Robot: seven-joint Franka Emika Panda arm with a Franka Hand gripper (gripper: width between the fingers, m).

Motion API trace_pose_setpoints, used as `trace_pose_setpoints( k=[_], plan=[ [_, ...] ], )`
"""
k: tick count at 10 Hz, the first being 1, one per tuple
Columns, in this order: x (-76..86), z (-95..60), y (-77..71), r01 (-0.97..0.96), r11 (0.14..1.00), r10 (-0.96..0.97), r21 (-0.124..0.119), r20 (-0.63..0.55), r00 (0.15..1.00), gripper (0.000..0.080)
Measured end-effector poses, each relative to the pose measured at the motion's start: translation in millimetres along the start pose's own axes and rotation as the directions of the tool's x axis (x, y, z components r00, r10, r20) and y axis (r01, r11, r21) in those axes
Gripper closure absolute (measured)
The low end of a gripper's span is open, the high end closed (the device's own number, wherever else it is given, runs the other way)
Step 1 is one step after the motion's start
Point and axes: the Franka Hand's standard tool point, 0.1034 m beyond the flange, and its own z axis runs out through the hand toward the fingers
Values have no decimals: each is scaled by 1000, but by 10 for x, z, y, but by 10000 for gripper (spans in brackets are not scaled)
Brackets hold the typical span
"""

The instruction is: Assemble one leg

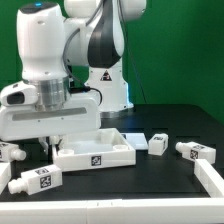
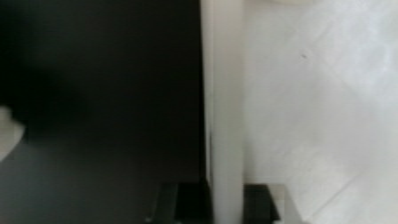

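A: Is the end effector grasping the leg?
B: No, it looks clamped on the wall of the tabletop. The leg lies untouched nearby on the worktop. Settle the tabletop squarely before reaching over.

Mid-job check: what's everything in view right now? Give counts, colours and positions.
leg: four, white with black-and-white tags; two to the exterior view's left of the tabletop, two to its right.
tabletop: one, white, tray-like, mid-table.
rail: three, white, along the front edge and at the left and right sides, cut off by the frame.
table: one, black, under everything.
arm: one, white and black, behind the tabletop.
gripper: one, at the tabletop's left wall, a finger either side of it; shut on it.
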Motion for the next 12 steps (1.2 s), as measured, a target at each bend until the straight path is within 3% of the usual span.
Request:
trace_pose_setpoints(
  k=[2, 4, 6, 8, 10, 12],
  plan=[
    [305, -240, -103, -105, 994, 103, 39, 54, 993, 746],
    [713, -345, -337, -176, 984, 174, 37, 54, 983, 747],
    [1162, -266, -676, -267, 963, 266, 21, 48, 963, 745],
    [1515, -66, -1011, -222, 975, 222, 0, 37, 974, 745],
    [1474, -97, -918, -213, 977, 213, 1, 35, 976, 745],
    [1469, -76, -932, -210, 978, 209, 1, 38, 977, 745]
  ],
)
